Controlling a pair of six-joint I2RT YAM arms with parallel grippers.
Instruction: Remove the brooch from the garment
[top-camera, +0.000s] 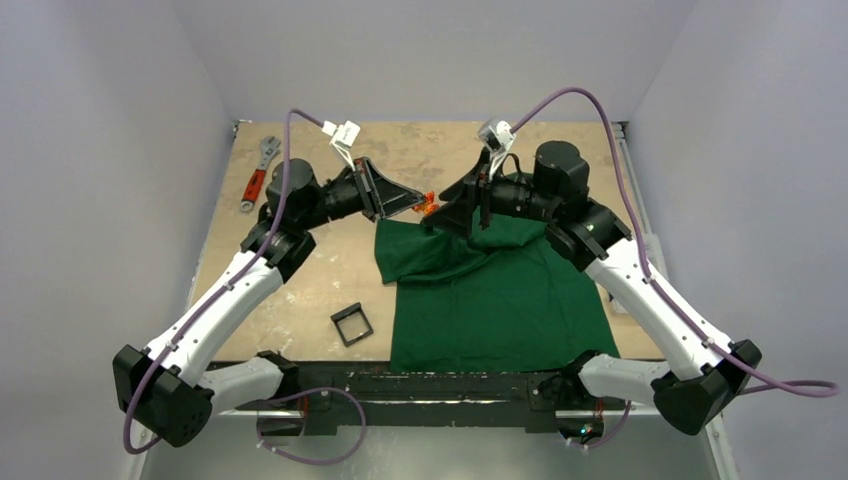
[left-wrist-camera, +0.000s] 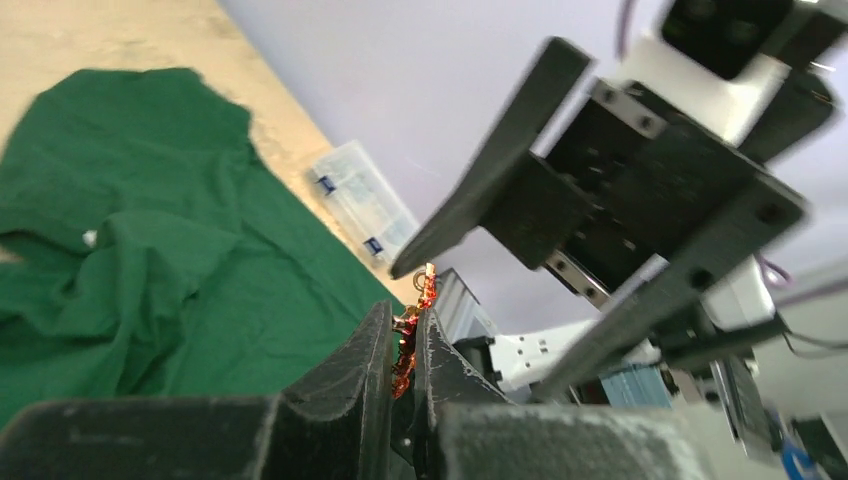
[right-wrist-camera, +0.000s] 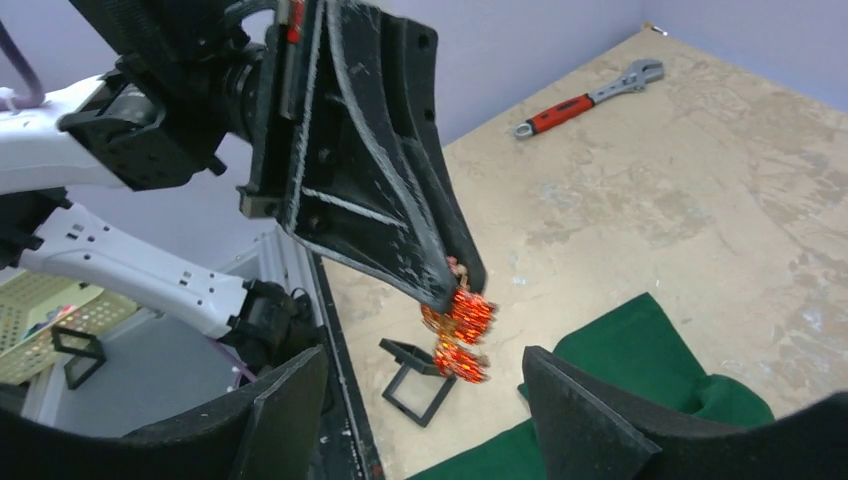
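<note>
The brooch (right-wrist-camera: 460, 330), a small orange-red jagged ornament, is pinched between the tips of my left gripper (right-wrist-camera: 452, 283) and hangs in the air above bare table, apart from the cloth. It also shows in the top view (top-camera: 428, 205) and between the left fingers in the left wrist view (left-wrist-camera: 405, 345). My left gripper (left-wrist-camera: 403, 330) is shut on it. The garment (top-camera: 490, 290), a dark green T-shirt, lies rumpled on the table, also seen from the wrists (left-wrist-camera: 150, 250) (right-wrist-camera: 640, 360). My right gripper (right-wrist-camera: 422, 362) is open and empty, facing the brooch close by (top-camera: 447, 214).
A red-handled wrench (top-camera: 257, 177) lies at the far left of the table and shows in the right wrist view (right-wrist-camera: 585, 100). A small black square frame (top-camera: 352, 324) stands left of the shirt. A clear plastic box (left-wrist-camera: 365, 205) lies at the table's right edge.
</note>
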